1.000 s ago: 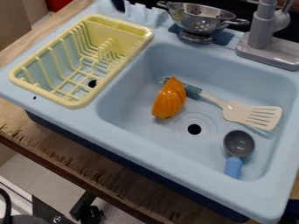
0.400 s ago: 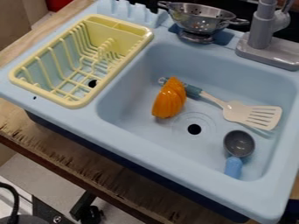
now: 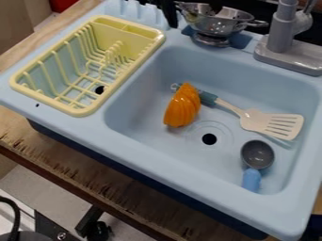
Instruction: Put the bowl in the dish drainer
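At the top edge, my gripper [image 3: 194, 17] is open at the metal colander, the bowl-like thing here. One black finger [image 3: 169, 14] hangs by the colander's left handle, and a dark part of the other shows over its inside. The colander [image 3: 217, 27] stands upright on its foot on the sink's back ledge. On the left of the sink unit lies the pale yellow dish drainer [image 3: 83, 112], with nothing in its rack.
A grey faucet [image 3: 281, 35] stands right of the colander. In the blue basin [image 3: 141, 124] lie an orange ribbed toy [image 3: 182, 106], a spatula [image 3: 270, 123] with a cream blade and a grey ladle [image 3: 257, 154] with a blue handle.
My gripper has come into view at the top edge, down to the colander's left side. A dark shape at the upper left left the view earlier. The colander, drainer and utensils have not moved.
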You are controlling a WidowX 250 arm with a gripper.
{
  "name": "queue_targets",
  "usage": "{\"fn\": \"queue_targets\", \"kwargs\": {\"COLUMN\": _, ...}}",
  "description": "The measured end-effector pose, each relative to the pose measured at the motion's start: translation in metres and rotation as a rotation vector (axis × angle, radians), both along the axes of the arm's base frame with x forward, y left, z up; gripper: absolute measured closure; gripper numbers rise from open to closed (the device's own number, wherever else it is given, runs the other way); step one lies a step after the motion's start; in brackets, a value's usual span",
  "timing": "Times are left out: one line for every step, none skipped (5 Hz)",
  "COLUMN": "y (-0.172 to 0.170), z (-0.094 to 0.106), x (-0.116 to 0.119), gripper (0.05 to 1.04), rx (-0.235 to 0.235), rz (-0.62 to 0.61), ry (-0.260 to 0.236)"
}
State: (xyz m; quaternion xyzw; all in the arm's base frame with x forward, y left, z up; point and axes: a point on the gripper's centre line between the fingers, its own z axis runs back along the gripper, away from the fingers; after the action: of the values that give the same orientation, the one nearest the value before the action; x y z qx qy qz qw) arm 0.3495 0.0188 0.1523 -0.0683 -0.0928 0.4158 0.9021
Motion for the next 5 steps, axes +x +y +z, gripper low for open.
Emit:
{"fn": "queue_targets", "kwargs": {"y": 0.0025, "z": -0.0084, "x": -0.0049, "gripper": 0.084, "rx": -0.028, "rz": 0.020, "ry": 0.026}}
{"fn": "queue_targets", "kwargs": {"y": 0.0011, "z": -0.0173, "x": -0.0075, "gripper": 0.115, "rx": -0.053, "rz": 0.026, "ry": 0.035}}
{"fn": "queue_targets", "kwargs": {"y": 0.0007, "z": -0.0170, "x": -0.0056, "gripper": 0.376, "rx": -0.071, "rz": 0.035, "ry": 0.022}}
{"fn": "queue_targets", "kwargs": {"y": -0.0018, "z": -0.0159, "x": -0.0029, "gripper": 0.672, "rx": -0.104, "rz": 0.012, "ry": 0.000}}
{"fn": "queue_targets", "kwargs": {"y": -0.0022, "z": -0.0150, "x": -0.0029, "gripper": 0.897, "rx": -0.131, "rz": -0.004, "ry": -0.006}}
